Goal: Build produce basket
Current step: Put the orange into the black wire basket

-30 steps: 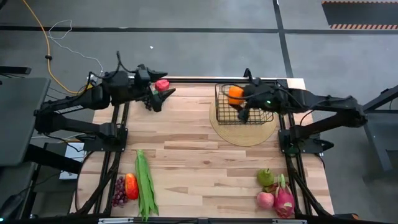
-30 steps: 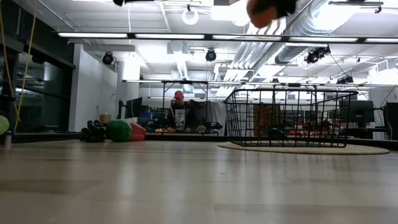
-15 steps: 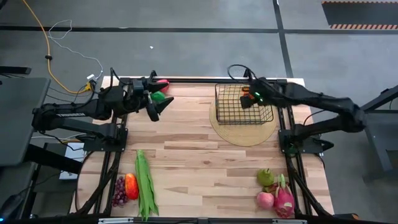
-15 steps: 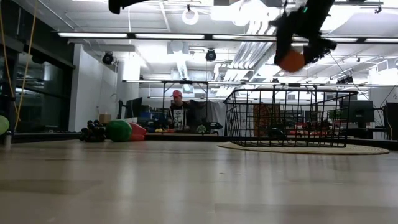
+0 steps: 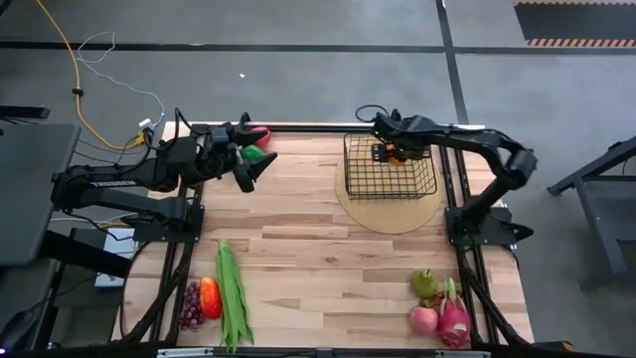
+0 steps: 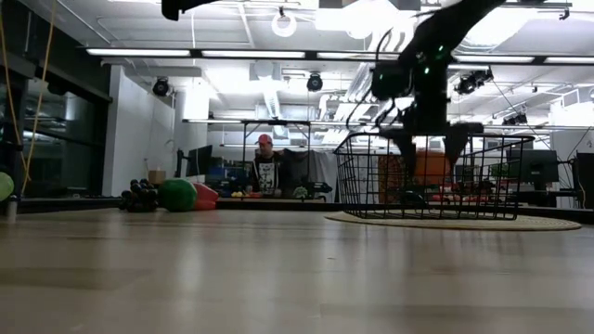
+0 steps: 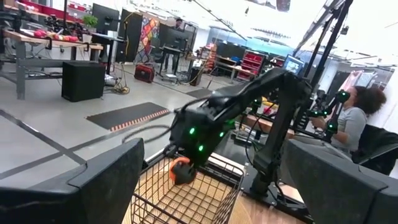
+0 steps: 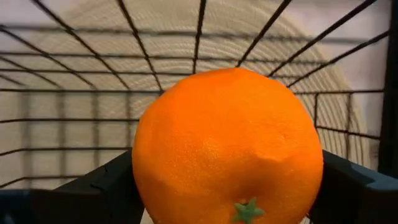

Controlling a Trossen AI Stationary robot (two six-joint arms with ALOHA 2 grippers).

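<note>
On the near edge of the table [image 5: 328,249] most produce waits, green beans [image 5: 232,293] and dragon fruit [image 5: 454,318] among it, while far back the right gripper [image 5: 395,152], clamped on an orange [image 8: 227,146], hangs inside the basket [image 5: 390,184], and the left gripper [image 5: 250,159] stands apart.

A grey floor [image 5: 298,70] crossed by dark lines is seen around the desk [image 5: 308,249]. Ducts [image 6: 390,65] and strip lights [image 6: 241,53] are hung from the white ceiling. A seated person [image 7: 354,121] and workbenches [image 7: 37,46] are visible beyond.
</note>
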